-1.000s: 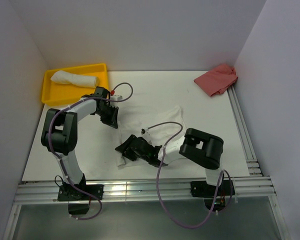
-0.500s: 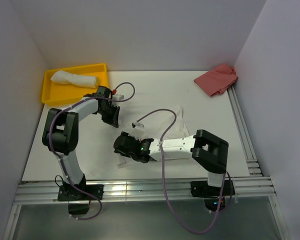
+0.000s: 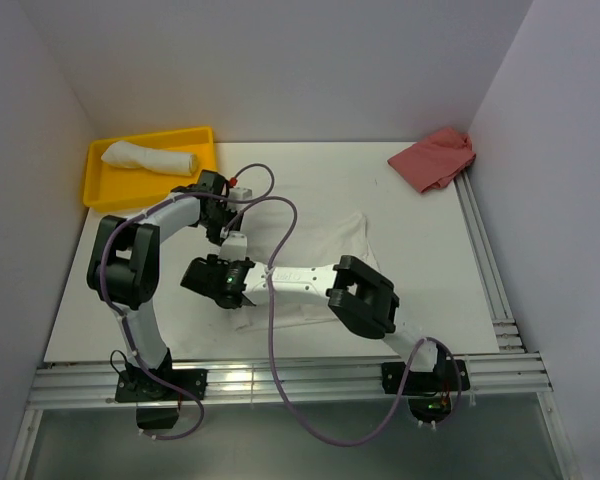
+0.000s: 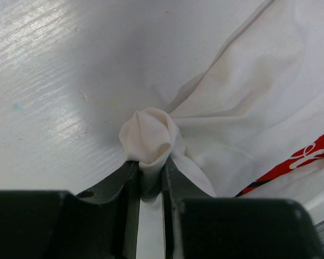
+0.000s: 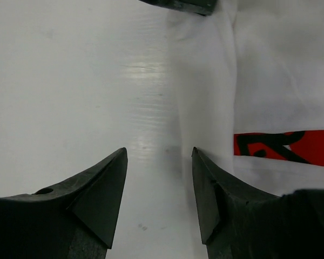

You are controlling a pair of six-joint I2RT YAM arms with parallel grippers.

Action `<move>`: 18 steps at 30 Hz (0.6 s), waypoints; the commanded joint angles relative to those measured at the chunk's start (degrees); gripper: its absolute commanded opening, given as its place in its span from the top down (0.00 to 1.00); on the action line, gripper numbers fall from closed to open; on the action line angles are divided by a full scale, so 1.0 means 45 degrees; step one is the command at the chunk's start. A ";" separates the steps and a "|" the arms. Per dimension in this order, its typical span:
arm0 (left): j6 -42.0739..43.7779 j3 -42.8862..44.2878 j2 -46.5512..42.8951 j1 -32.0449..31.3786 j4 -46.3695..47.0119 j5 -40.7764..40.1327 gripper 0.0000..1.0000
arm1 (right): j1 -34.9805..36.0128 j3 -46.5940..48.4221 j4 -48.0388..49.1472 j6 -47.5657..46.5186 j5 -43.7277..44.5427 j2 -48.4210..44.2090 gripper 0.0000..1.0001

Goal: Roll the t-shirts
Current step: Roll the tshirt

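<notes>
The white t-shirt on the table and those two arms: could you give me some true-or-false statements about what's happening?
The left gripper pinches a bunch of the spread t-shirt. True.
The right gripper is clamped on that shirt. False: its jaws stand open, holding nothing.
The yellow tray holds a rolled t-shirt. True.
The pink cloth lies in the tray. False: it lies at the table's far right corner.
The spread shirt's print is blue. False: it is red.
</notes>
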 commanded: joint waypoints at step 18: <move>-0.0013 0.0704 0.0305 -0.0266 0.0010 -0.0186 0.78 | 0.0291 0.1017 -0.3867 0.0728 0.1882 0.1111 0.41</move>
